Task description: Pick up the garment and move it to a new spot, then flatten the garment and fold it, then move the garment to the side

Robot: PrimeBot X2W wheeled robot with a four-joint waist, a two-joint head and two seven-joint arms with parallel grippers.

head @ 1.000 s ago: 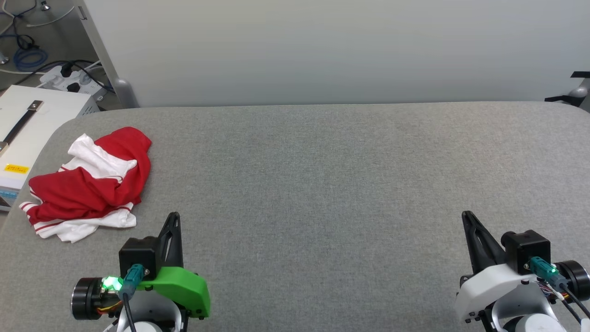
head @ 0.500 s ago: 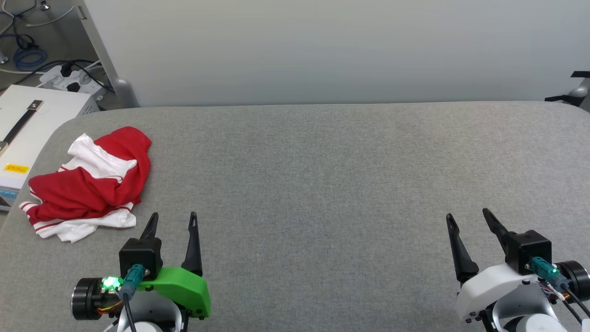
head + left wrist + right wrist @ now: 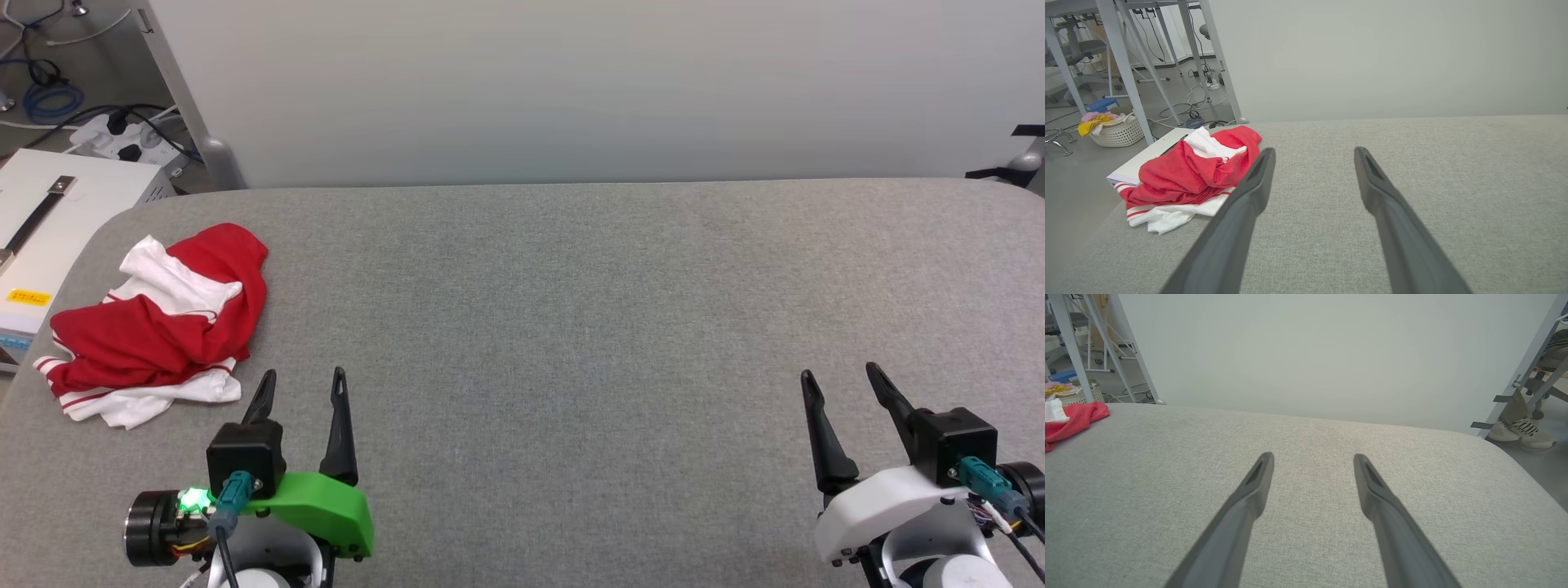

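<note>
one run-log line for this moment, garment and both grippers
stage: pickup not yet begun | garment: crumpled, left end of grey surface | left gripper: open, empty, near garment, apart | right gripper: open, empty

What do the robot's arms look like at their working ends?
The left end effector sits on a bright green shell with a glowing green light; the right end effector on a white shell. Each has two long, dark fingers tapering to points, a black boxy block behind them, a teal plug with a black cable, and a black cylinder.
</note>
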